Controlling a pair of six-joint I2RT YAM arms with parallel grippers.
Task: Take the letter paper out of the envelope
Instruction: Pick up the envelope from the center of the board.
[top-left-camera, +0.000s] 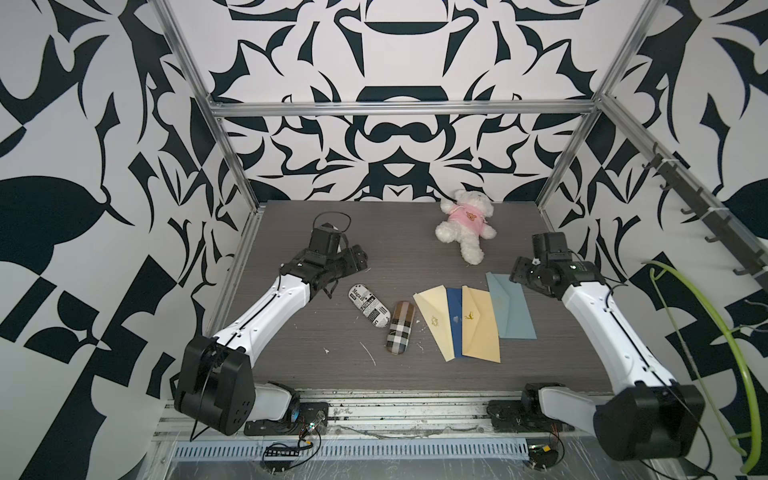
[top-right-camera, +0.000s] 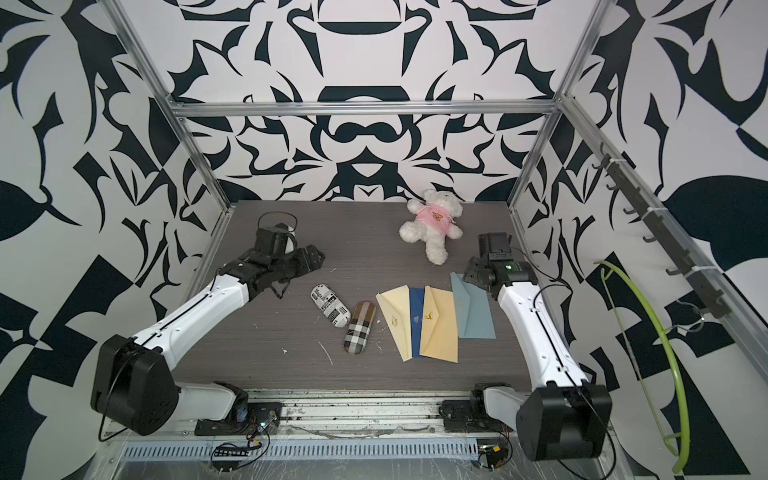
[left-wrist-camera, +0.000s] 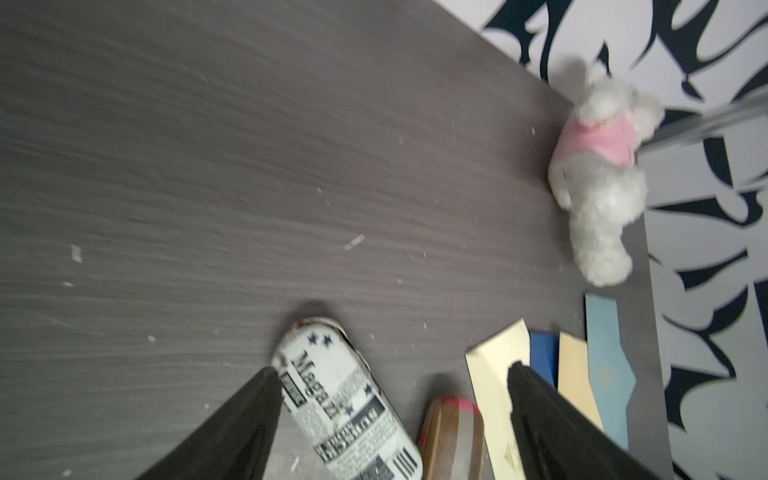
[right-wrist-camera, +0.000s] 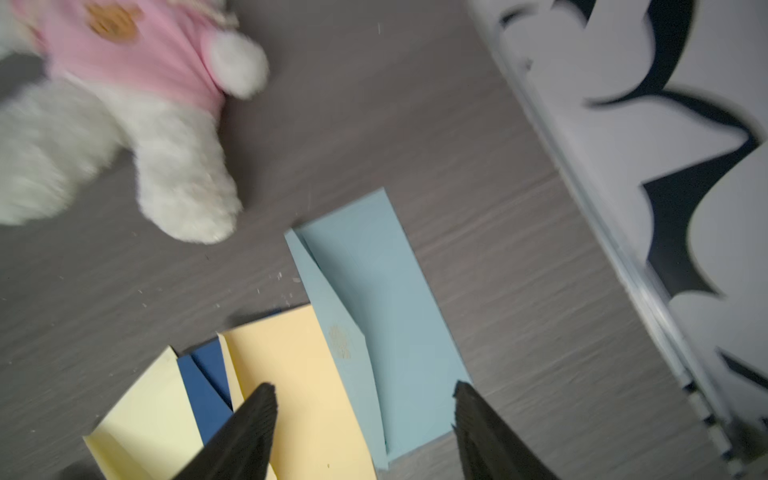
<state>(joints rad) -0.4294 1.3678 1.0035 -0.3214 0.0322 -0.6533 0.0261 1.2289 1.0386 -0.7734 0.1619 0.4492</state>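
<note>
Several envelopes lie fanned flat on the dark table: pale yellow (top-left-camera: 434, 324), dark blue (top-left-camera: 455, 307), tan (top-left-camera: 482, 328) and light blue (top-left-camera: 513, 311). All look closed, and the letter paper is hidden. My right gripper (right-wrist-camera: 363, 387) hovers open over the tan (right-wrist-camera: 291, 374) and light blue (right-wrist-camera: 386, 299) envelopes with nothing between its fingers; in a top view it (top-left-camera: 519, 270) sits by the light blue envelope's far corner. My left gripper (left-wrist-camera: 392, 370) is open and empty, a little to the left of the envelopes.
A newspaper-print case (top-left-camera: 369, 306) and a plaid case (top-left-camera: 400, 328) lie left of the envelopes. A white teddy bear in a pink shirt (top-left-camera: 465, 224) lies behind them. Metal frame posts edge the table; a green hanger (top-left-camera: 706, 332) hangs at the right.
</note>
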